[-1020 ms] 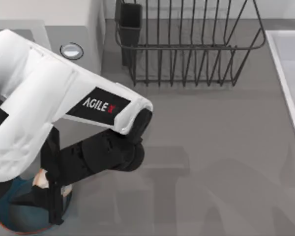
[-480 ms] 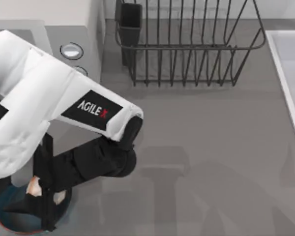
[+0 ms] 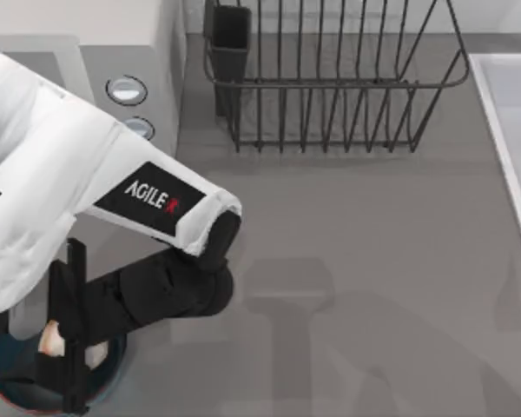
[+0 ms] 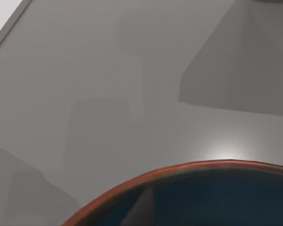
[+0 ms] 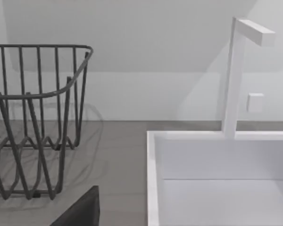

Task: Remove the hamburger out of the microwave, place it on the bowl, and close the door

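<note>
My left gripper (image 3: 69, 356) hangs over the bowl (image 3: 111, 363) at the table's front left corner, shut on the hamburger (image 3: 50, 340). The hamburger is an off-white lump that peeks out on both sides of the black fingers. The bowl is dark teal inside, and its reddish-brown rim (image 4: 179, 172) curves through the left wrist view just below the camera. The light grey microwave (image 3: 113, 26) stands at the back left with two round dials (image 3: 126, 89) on its panel. Its door and cavity are partly hidden under my white left arm. My right arm is parked off to the right.
A black wire dish rack (image 3: 330, 87) stands at the back centre, with a dark cup (image 3: 230, 35) at its left end. A white sink (image 3: 512, 130) runs along the right edge. The right wrist view shows the sink's faucet (image 5: 236, 75) and the rack (image 5: 37, 117).
My left arm has swung toward the front left, carrying the hamburger farther over the bowl. A second microwave dial has come out from under the arm.
</note>
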